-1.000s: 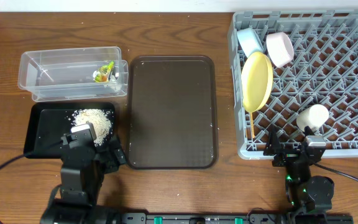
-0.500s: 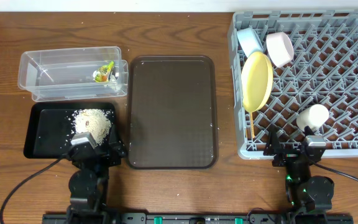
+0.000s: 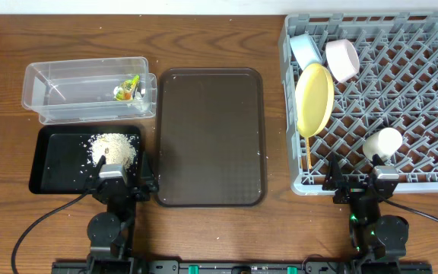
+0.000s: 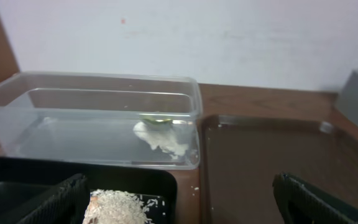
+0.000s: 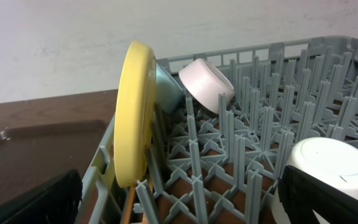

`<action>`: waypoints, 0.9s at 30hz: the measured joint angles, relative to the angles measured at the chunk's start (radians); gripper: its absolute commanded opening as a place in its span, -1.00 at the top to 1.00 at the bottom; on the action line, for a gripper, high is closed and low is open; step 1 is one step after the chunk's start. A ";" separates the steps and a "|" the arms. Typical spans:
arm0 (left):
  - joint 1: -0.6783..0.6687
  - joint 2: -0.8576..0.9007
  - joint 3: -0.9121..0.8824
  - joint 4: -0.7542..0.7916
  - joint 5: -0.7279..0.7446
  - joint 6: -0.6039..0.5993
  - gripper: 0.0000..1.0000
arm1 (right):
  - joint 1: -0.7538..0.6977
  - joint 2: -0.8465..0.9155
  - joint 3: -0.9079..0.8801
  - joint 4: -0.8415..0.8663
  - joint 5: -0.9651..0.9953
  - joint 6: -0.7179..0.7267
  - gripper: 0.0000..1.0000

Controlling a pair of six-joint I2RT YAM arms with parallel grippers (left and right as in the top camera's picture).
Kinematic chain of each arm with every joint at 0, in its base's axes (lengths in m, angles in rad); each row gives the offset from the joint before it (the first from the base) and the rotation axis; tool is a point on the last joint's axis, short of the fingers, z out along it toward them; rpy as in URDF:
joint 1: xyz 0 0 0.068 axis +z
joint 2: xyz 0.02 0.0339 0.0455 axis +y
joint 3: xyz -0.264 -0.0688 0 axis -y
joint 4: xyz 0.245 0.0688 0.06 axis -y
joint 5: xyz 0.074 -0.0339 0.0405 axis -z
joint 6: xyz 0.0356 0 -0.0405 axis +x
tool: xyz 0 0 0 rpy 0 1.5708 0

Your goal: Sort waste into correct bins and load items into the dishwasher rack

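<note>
Left gripper [image 3: 122, 183]: jaws spread wide, nothing between them. It sits at the near edge of the black tray [image 3: 52, 164].
Crumbs [image 3: 113, 148]: a loose whitish, rice-like heap on the tray's right half. They are just ahead of the left gripper and apart from it.
Wrapper [image 3: 128, 87]: small, crumpled, green and orange. It lies inside the clear tub [image 3: 74, 80] at its right end, beyond the tray and well away from the gripper.
Right gripper [image 3: 353, 187]: also released and empty, at the rack's [image 3: 409, 91] near edge.
Plate [image 3: 314, 99]: round, yellow, standing on edge between pegs on the rack's left side, ahead-left of the right gripper.
Blue bowl [image 3: 305, 49] and pink bowl [image 3: 342, 59]: tilted, side by side in the far-left corner behind the plate.
Cup [image 3: 382, 143]: white, near the front edge, just ahead-right of the gripper.
Chopsticks [image 3: 309, 156]: thin wood, below the plate.
Brown tray [image 3: 210, 137]: between the black tray and the rack.
</note>
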 measured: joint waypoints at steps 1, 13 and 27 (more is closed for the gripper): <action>0.000 0.000 0.000 -0.002 0.014 0.023 -0.93 | 0.000 0.000 0.000 0.000 0.000 0.000 -0.99; 0.000 0.000 0.002 -0.006 0.041 0.092 -0.93 | 0.000 0.000 0.000 0.000 0.000 0.000 -0.98; 0.000 0.000 0.002 -0.008 0.047 0.092 -0.93 | 0.000 0.000 0.000 0.000 0.000 0.000 -0.99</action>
